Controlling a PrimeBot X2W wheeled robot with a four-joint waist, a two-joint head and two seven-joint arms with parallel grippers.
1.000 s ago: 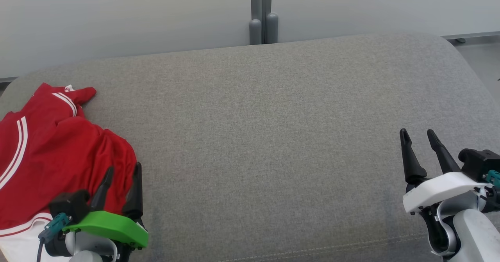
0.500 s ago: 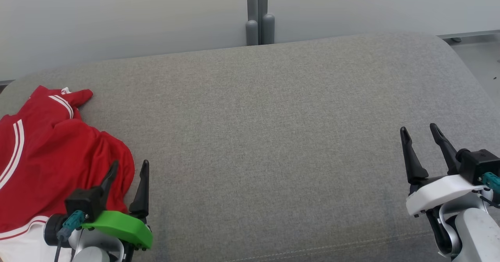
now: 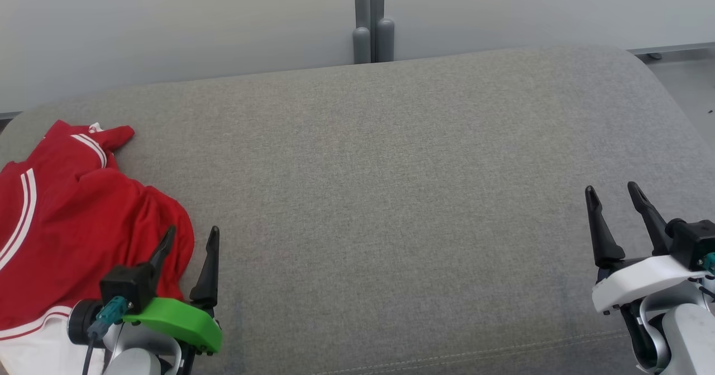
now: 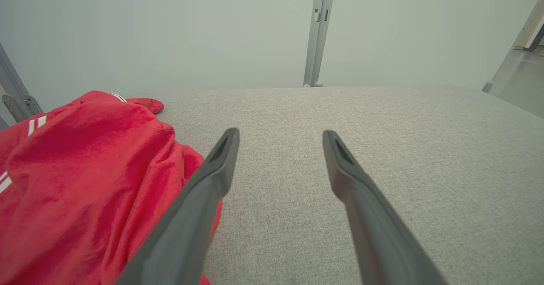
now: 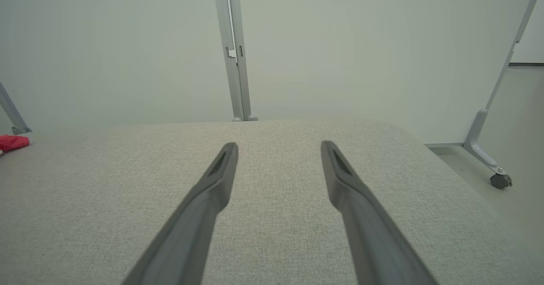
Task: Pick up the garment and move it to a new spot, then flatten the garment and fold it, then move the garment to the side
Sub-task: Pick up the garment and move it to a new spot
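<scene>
The garment (image 3: pixel 72 224) is red with white stripes and lies crumpled at the left end of the grey cushion (image 3: pixel 391 185). It also shows at the left of the left wrist view as the garment (image 4: pixel 85 170), and a red tip of the garment (image 5: pixel 12 142) peeks in at the far left of the right wrist view. My left gripper (image 3: pixel 191 240) hovers open at the garment's right edge, holding nothing. My right gripper (image 3: pixel 612 195) is open over bare cushion at the far right, far from the garment.
A pale partition wall (image 3: pixel 167 23) with a grey post (image 3: pixel 370 17) stands behind the cushion. A wheeled partition foot (image 5: pixel 500 179) rests on the floor beyond the cushion's right end. Bare fabric stretches wide between the two grippers.
My left gripper has shifted slightly to the right, still at the garment's edge. My right gripper has shifted slightly right and down. The garment stays put.
</scene>
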